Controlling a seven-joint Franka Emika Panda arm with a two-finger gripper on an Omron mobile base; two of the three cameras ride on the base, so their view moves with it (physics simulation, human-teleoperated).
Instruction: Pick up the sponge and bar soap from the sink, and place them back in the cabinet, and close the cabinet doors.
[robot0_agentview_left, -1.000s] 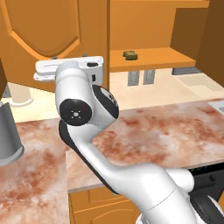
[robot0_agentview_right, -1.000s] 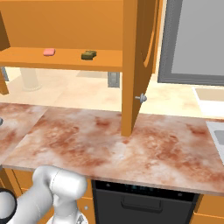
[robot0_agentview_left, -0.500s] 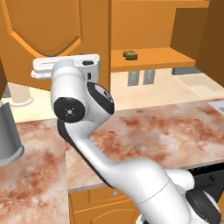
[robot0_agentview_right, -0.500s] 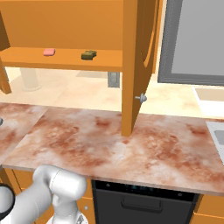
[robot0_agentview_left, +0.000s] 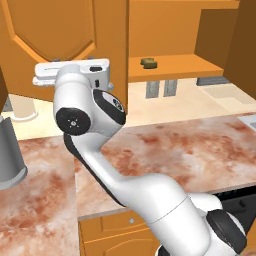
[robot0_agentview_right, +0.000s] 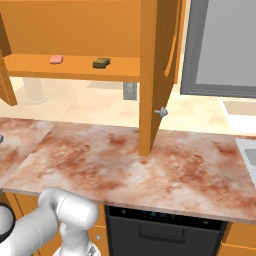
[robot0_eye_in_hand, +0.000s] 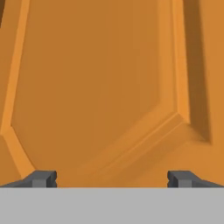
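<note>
Fingers (robot0_eye_in_hand: 43, 178) stand wide apart, the two dark tips at the bottom corners of the hand view with nothing between them; the gripper (robot0_eye_in_hand: 112, 179) faces the raised arched panel of a cabinet door (robot0_eye_in_hand: 105, 87) at close range and holds nothing.

In the left base view the arm's white hand (robot0_agentview_left: 72, 74) lies level against the left door (robot0_agentview_left: 65, 40), at about the height of the shelf. Compared with the pictures from a second and half a second ago, the arm's upper joint has swung a little to the left and the hand has moved slightly with it along the door. The counter and the items on the shelf lie as they did.

The sponge (robot0_agentview_left: 148, 62) sits on the wooden shelf (robot0_agentview_left: 175, 67) inside the cabinet (robot0_agentview_right: 70, 30); in the right base view the same sponge (robot0_agentview_right: 101, 62) lies to the right of the bar soap (robot0_agentview_right: 56, 59), the two apart from each other, both on the shelf. Both doors are open: the right door (robot0_agentview_right: 157, 70) swings out over the marbled counter (robot0_agentview_right: 125, 160), edge-on, with its small silver knob (robot0_agentview_right: 161, 112) showing. A corner of the sink (robot0_agentview_right: 247, 150) shows at the far right edge of the counter.

A dark oven front (robot0_agentview_right: 160, 230) sits below the counter, and a grey cylindrical object (robot0_agentview_left: 7, 155) stands at the left edge of the left base view. No writing, brand or label can be read anywhere.
</note>
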